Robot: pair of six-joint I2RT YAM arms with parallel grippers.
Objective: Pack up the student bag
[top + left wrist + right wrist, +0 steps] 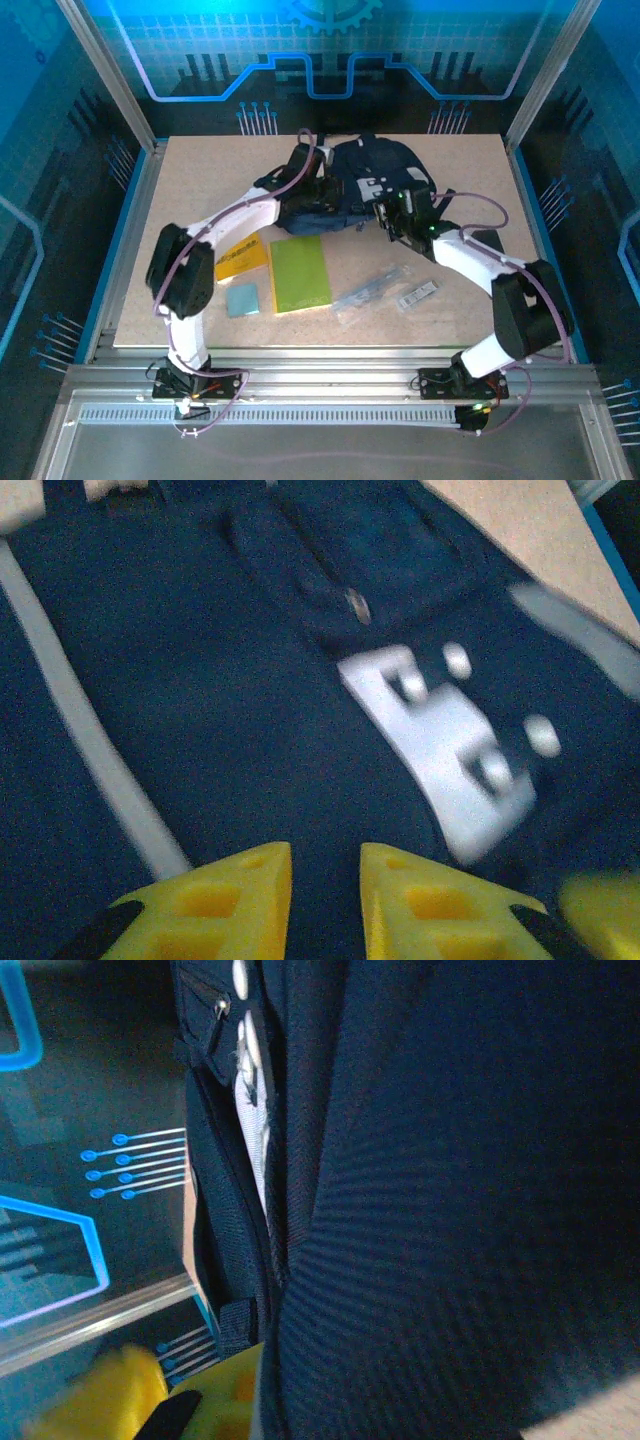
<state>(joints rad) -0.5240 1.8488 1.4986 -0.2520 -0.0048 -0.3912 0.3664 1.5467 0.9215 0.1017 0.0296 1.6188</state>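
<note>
The student bag [360,180], dark navy with a white-grey patch [440,745] and a light-grey stripe [90,740], lies at the back middle of the table. My left gripper [312,188] hovers over its left part. In the left wrist view the left gripper [325,858] is open by a narrow gap, with navy fabric beneath it. My right gripper [400,215] is at the bag's front right edge. In the right wrist view one yellow finger [215,1400] presses against a fold of the bag [450,1210], and the other finger is hidden behind the fabric.
In front of the bag lie a yellow booklet [243,262], a green notebook [300,273], a small light-blue pad [241,298], a clear plastic packet [372,290] and a small wrapped item [418,296]. Metal frame posts and blue walls surround the table [480,180].
</note>
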